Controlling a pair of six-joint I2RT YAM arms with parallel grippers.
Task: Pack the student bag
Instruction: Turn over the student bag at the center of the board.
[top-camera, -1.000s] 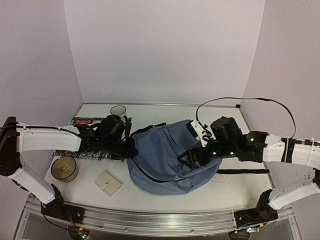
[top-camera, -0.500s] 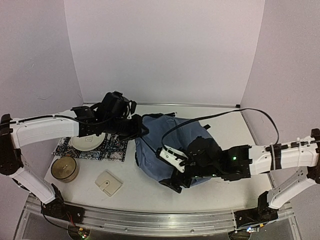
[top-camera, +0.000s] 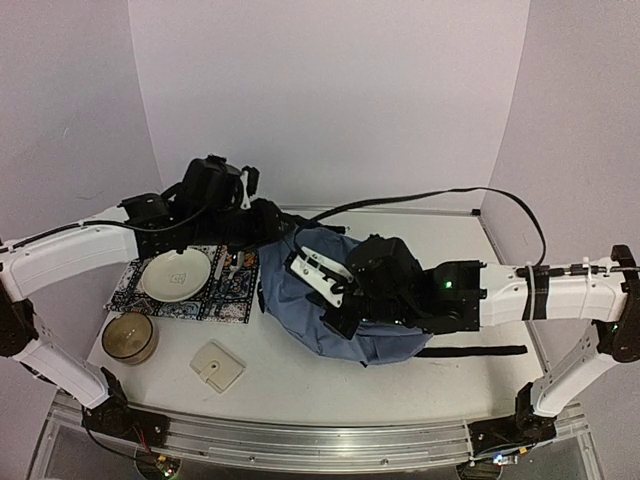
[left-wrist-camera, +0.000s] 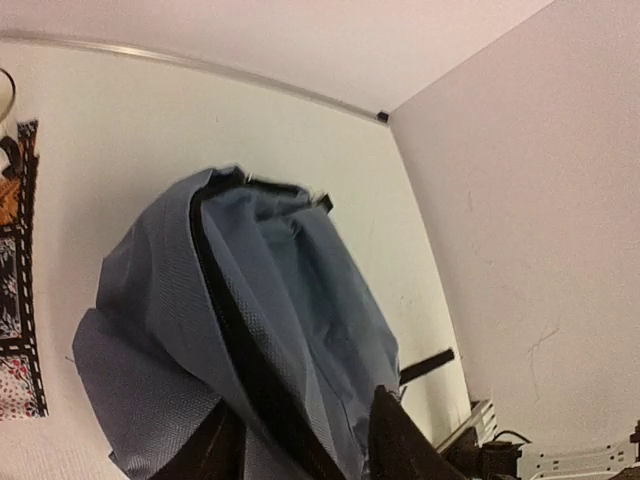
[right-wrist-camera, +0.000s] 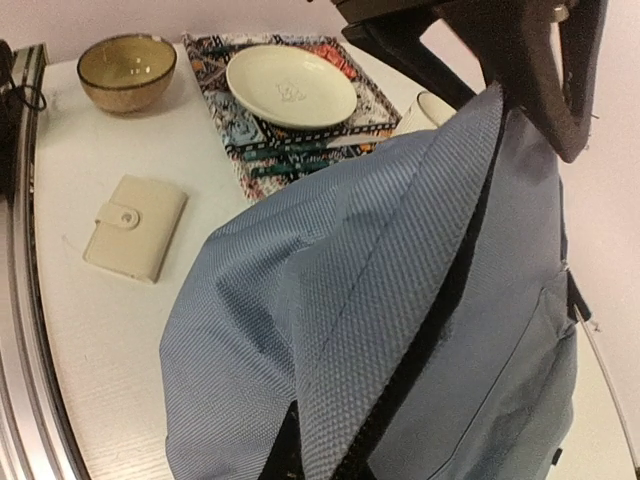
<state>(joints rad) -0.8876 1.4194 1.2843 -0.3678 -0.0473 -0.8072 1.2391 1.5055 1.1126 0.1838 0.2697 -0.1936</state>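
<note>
On the table (top-camera: 300, 375), the right gripper (right-wrist-camera: 322, 455), reaching from three o'clock, pinches the bag (top-camera: 292, 312); at eleven o'clock the left gripper (left-wrist-camera: 305, 410) straddles its rim, jaws partly apart.

L arm (top-camera: 80, 255) stretches in from left, wrist raised, L gripper (top-camera: 272, 228) pointing down w/ fingers apart. R arm (top-camera: 540, 295) reaches across low, R gripper (top-camera: 332, 310) pinched closed.

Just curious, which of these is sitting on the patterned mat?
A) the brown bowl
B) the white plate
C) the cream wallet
B: the white plate rests on the patterned mat, while the bowl and the wallet lie off it on the bare table.
</note>
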